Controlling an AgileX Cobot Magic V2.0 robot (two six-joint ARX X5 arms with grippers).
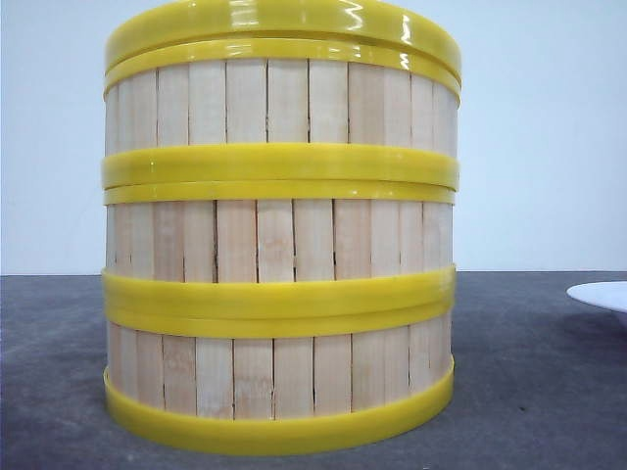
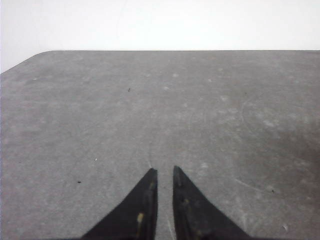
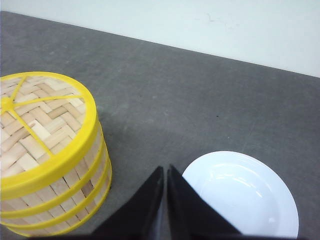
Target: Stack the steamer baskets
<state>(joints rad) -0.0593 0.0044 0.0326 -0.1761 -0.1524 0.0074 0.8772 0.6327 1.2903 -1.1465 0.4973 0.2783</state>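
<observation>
Three steamer baskets stand in one upright stack close to the front camera: the top one (image 1: pixel 282 103), the middle one (image 1: pixel 279 240) and the bottom one (image 1: pixel 279 377) on the table. The right wrist view shows the same stack (image 3: pixel 45 150) with its woven lid and yellow spokes. My right gripper (image 3: pixel 165 168) is shut and empty, hovering over bare table between the stack and a white plate. The left gripper (image 2: pixel 165 170) is shut with only a narrow slit between its fingers, holding nothing, above bare table away from the baskets.
A flat white plate (image 3: pixel 245 195) lies on the dark grey table (image 3: pixel 190 100) right of the stack, and its edge shows in the front view (image 1: pixel 605 294). A white wall stands behind the table. The table's rounded far corner (image 2: pixel 40 54) shows in the left wrist view.
</observation>
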